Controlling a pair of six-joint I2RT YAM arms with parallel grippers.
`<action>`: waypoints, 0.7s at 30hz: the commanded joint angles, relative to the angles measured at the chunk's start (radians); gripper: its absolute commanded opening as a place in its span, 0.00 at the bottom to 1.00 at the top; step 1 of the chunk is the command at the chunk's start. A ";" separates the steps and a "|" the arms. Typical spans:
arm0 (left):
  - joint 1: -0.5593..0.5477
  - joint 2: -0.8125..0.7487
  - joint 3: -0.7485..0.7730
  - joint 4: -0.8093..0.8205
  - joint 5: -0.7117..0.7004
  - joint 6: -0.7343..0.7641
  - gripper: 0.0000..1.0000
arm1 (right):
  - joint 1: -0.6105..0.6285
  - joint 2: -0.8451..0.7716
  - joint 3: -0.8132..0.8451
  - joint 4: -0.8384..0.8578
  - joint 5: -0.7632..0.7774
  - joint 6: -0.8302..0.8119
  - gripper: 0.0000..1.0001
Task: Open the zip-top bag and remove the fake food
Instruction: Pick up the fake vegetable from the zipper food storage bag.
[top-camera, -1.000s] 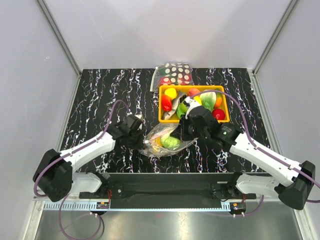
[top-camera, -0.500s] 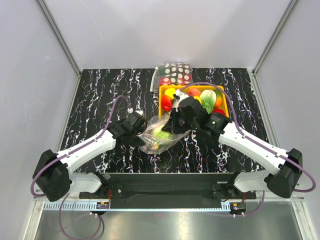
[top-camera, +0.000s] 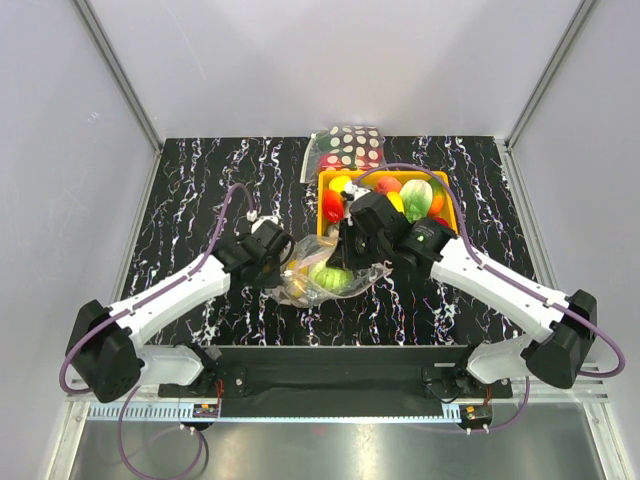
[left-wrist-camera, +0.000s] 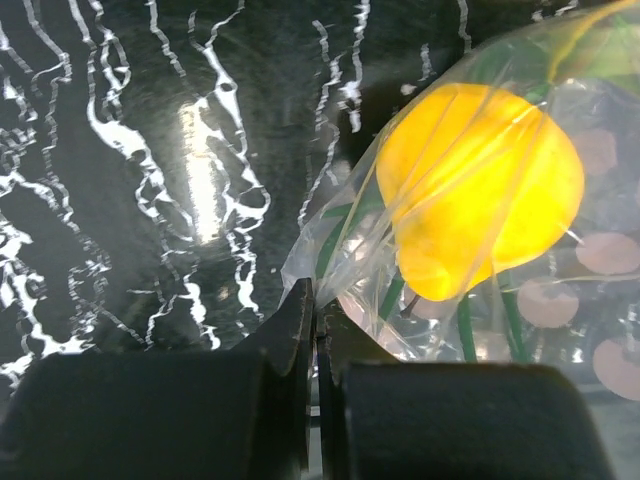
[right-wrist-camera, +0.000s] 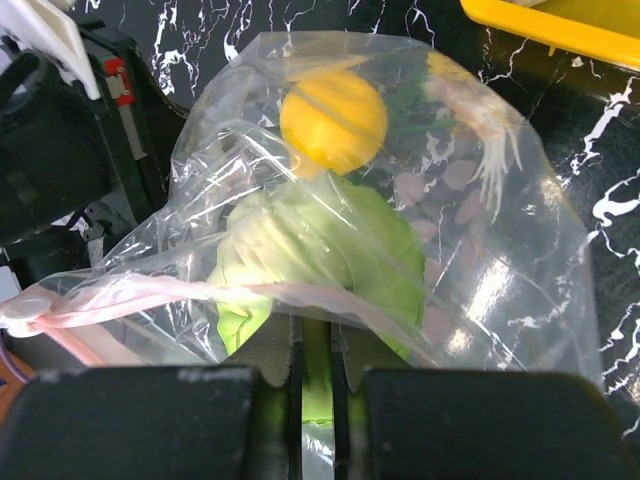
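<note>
The left end effector pinches the zip-top bag; the right end effector clamps its pink zip strip.

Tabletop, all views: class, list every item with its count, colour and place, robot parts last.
table: one, black with white veins, under everything
zip-top bag: one, clear with pink zip strip, held between both grippers
yellow toy fruit: one, yellow, inside that bag
green toy cabbage: one, light green, inside that bag
tray: one, yellow, behind the zip-top bag
loose toy food: several, red, yellow, green, orange, in the tray
polka-dot bag: one, white, red and green dots, behind the tray
left gripper: one, black, shut on the zip-top bag's edge
right gripper: one, black, shut on the bag near its zip strip
</note>
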 joint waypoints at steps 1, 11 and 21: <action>-0.003 -0.026 -0.018 -0.016 -0.062 0.003 0.00 | 0.012 -0.027 0.094 -0.020 0.005 -0.017 0.00; 0.033 -0.004 -0.104 0.056 0.005 0.015 0.00 | 0.011 -0.129 0.119 -0.201 -0.093 -0.019 0.00; 0.188 -0.004 -0.148 0.093 0.080 0.080 0.00 | 0.008 -0.248 0.235 -0.411 -0.015 -0.080 0.00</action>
